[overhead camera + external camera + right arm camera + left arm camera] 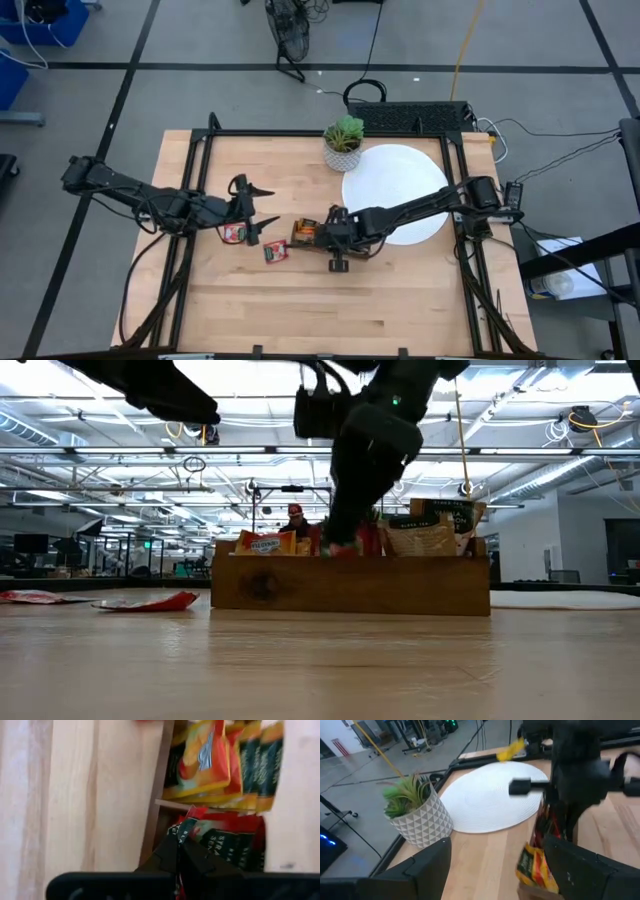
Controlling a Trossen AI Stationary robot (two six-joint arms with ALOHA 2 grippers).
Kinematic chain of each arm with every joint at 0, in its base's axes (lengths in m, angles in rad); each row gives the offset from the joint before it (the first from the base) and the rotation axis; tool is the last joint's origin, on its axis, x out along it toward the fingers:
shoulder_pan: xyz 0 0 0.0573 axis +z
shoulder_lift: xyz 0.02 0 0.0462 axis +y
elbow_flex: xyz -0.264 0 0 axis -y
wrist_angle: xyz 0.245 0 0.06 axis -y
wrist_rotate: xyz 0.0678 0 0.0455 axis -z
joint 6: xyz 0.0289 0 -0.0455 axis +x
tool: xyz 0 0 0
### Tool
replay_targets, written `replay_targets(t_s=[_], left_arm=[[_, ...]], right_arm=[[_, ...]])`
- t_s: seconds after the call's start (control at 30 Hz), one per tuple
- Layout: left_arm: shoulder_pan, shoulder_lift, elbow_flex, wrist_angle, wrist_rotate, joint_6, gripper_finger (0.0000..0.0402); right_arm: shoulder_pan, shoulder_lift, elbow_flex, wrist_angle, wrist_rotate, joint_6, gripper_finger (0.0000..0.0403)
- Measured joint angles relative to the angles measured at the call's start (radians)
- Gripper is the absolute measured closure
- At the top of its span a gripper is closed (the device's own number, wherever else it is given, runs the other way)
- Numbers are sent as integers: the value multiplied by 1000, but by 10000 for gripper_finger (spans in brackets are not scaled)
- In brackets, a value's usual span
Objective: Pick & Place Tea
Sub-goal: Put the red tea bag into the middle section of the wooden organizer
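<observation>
Your right gripper [179, 851] is pinched on a red sachet [220, 837] over the tray [350, 585] (middle compartment); left gripper [258, 205] spread wide nearby.

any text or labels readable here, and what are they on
"STRA" over "S": partial white print on a red tea sachet in the wooden tray, just ahead of the right gripper.
Print on the orange-yellow sachets and dark green sachets: too blurred to read.
Red sachets on the table: too small.
</observation>
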Motion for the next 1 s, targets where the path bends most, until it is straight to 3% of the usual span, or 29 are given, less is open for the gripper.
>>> replay_targets(t_s=[0.27, 0.67, 0.77, 0.9, 1.0], left_arm=[[0, 0, 0, -15, 1, -18, 91], [0, 0, 0, -21, 1, -26, 92], [0, 0, 0, -21, 1, -26, 92], [0, 0, 0, -20, 1, -26, 91], [0, 0, 0, -20, 1, -28, 92]], right_arm=[[31, -68, 0, 12, 180, 14, 380], [29, -68, 0, 8, 178, 18, 318], [29, -68, 0, -23, 170, 0, 327], [22, -68, 0, -33, 104, 16, 385], [16, -56, 0, -31, 51, 19, 395]])
